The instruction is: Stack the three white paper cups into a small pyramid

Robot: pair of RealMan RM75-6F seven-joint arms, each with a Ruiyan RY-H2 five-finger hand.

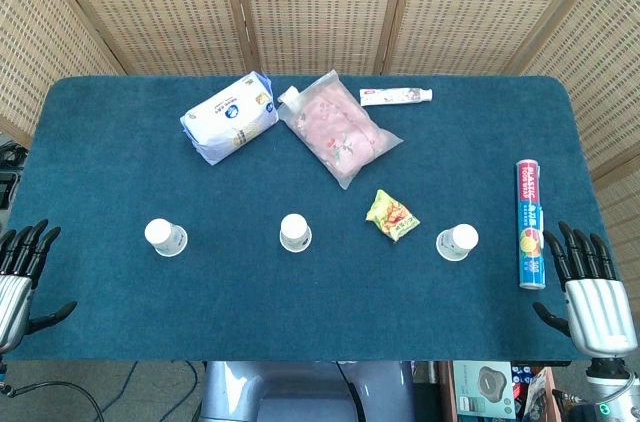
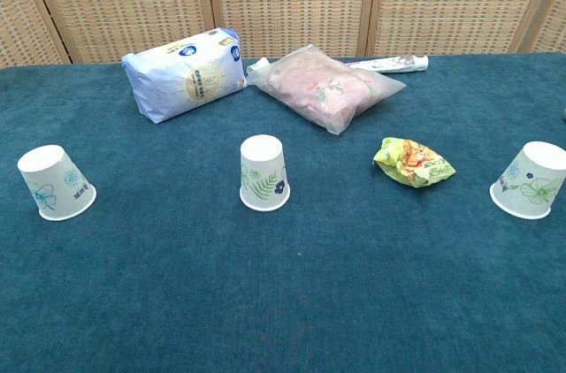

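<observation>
Three white paper cups with leaf and flower prints stand upside down in a row across the front of the blue table. The left cup, the middle cup and the right cup are well apart from one another. My left hand hangs at the table's front left corner, fingers spread, holding nothing. My right hand is at the front right corner, fingers also spread and empty. Neither hand shows in the chest view.
A blue-white tissue pack, a pink clear bag and a toothpaste tube lie at the back. A yellow-green snack packet sits between middle and right cups. A blue tube lies near my right hand.
</observation>
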